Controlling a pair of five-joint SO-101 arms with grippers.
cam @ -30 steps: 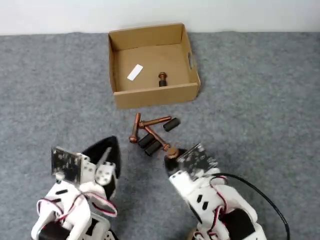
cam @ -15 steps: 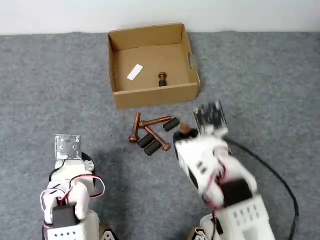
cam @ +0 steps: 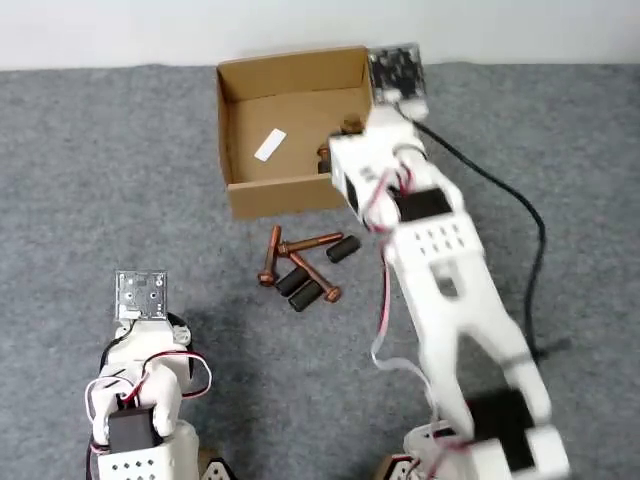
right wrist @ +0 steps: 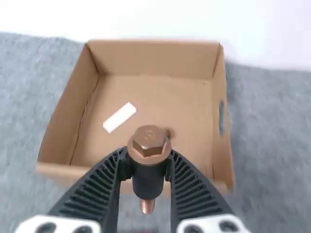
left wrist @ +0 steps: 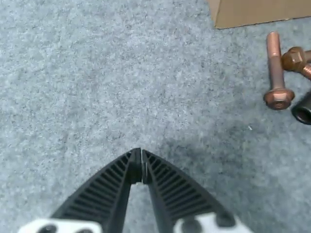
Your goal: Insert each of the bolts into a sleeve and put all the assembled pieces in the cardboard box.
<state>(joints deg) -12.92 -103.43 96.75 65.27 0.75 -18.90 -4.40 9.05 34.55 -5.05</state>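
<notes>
My right gripper (right wrist: 148, 167) is shut on a copper bolt (right wrist: 149, 142) seated in a black sleeve (right wrist: 147, 180), held over the cardboard box (right wrist: 146, 47). In the high view that gripper (cam: 346, 137) hangs above the box's (cam: 300, 190) front right part. An earlier assembled piece (cam: 324, 156) lies inside, partly hidden by the arm. Three loose bolts (cam: 312, 241) and three black sleeves (cam: 343, 248) lie on the carpet in front of the box. My left gripper (left wrist: 141, 166) is shut on nothing, low over bare carpet, with a bolt (left wrist: 276, 73) and a sleeve (left wrist: 303, 109) off to one side.
A white slip of paper (right wrist: 119, 116) lies on the box floor (cam: 270, 145). The left arm (cam: 140, 350) is folded back at the near edge. The right arm's black cable (cam: 500, 195) loops over the grey carpet to the right.
The right arm has swung from beside the pile up to over the box, carrying the bolt and sleeve. The left arm drew back early on and has kept still since.
</notes>
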